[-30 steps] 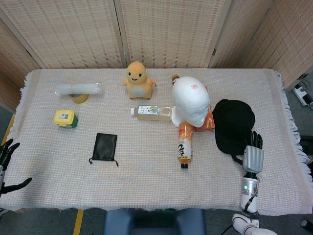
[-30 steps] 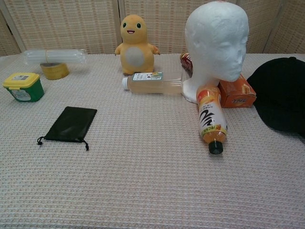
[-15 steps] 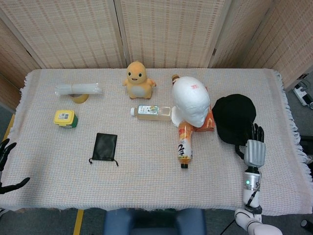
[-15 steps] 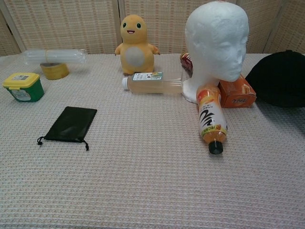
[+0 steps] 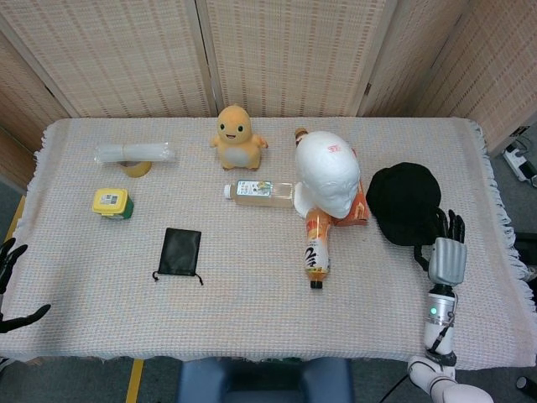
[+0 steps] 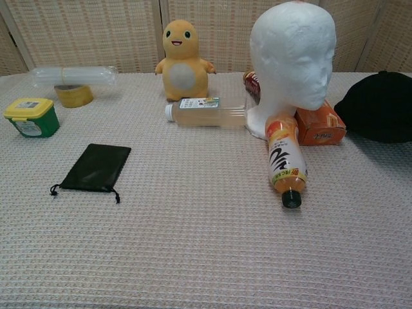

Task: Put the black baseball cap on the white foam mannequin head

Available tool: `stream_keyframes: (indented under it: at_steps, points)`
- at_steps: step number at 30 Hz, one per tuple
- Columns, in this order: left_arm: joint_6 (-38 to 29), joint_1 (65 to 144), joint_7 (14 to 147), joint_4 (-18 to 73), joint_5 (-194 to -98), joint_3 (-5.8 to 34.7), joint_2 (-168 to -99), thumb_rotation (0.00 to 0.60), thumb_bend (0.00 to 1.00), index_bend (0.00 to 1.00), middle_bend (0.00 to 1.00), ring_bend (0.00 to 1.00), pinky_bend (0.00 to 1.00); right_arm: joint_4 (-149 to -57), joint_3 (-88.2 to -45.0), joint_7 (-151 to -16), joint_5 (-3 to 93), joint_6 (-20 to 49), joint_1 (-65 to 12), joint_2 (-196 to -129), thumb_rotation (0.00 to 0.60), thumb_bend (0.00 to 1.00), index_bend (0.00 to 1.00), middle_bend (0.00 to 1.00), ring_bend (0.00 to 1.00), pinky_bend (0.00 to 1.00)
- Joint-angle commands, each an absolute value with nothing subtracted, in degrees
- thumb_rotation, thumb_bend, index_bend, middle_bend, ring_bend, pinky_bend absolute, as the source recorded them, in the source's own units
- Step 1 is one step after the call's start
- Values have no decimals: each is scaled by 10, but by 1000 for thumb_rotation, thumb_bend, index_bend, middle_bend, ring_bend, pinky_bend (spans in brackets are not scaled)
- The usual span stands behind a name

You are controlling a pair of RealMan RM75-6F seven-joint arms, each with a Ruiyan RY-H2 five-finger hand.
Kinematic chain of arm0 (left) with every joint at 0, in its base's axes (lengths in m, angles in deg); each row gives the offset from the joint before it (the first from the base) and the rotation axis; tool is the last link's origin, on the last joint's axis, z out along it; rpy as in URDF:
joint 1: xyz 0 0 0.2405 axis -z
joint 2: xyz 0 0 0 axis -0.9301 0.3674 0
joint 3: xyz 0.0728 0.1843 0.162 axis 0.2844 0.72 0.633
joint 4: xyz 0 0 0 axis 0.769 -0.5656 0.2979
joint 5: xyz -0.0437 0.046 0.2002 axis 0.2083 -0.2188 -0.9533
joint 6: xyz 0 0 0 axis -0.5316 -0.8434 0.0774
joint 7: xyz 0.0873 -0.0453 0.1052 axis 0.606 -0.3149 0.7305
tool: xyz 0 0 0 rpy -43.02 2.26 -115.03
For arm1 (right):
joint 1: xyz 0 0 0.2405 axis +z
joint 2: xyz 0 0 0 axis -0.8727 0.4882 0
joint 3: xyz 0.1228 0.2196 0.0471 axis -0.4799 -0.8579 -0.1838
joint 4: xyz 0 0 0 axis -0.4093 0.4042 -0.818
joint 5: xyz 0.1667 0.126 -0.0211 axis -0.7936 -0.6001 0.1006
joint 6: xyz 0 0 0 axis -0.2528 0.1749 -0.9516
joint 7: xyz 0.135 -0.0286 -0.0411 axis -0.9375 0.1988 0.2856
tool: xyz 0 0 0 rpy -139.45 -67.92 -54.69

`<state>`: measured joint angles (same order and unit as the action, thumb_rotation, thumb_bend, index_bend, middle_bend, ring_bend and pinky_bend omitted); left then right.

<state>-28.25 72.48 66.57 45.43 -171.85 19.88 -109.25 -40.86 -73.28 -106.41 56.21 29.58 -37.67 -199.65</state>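
While right hand [image 5: 447, 259] grips brim — black cap [image 5: 404, 201] beyond fingers [image 5: 443, 223].

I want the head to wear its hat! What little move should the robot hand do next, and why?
Probably lift the black cap a little off the table. The right hand sits at the cap's near edge, fingers on its brim as far as the head view shows, while the white foam head stands taller, just left of it. The cap must rise before going over.
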Motion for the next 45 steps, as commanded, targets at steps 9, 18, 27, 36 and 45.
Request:
stream_keyframes:
  at_steps: [9, 18, 27, 36, 45]
  points:
    - [-281, 724, 673, 454, -1718, 198, -1095, 600, 131, 115, 0, 0, 59, -451, -766, -1077, 533, 305, -371, -1974, 600, 404, 843, 206, 0, 0]
    - [-281, 724, 674, 452, -1719, 198, -1095, 600, 130, 115, 0, 0, 59, -465, -767, -1072, 534, 316, -372, -1968, 600, 376, 895, 238, 0, 0]
    - [-283, 724, 673, 450, -1720, 197, -1095, 600, 131, 115, 0, 0, 59, -489, -786, -1080, 530, 354, -353, -1956, 600, 375, 900, 242, 0, 0]
    - [-283, 724, 671, 450, -1719, 196, -1095, 600, 131, 115, 0, 0, 59, -561, -834, -1060, 512, 397, -315, -1904, 600, 371, 900, 242, 0, 0]
    - [-277, 725, 672, 449, -1717, 196, -1096, 600, 131, 115, 0, 0, 59, -724, -874, -992, 509, 438, -291, -1831, 600, 365, 900, 242, 0, 0]
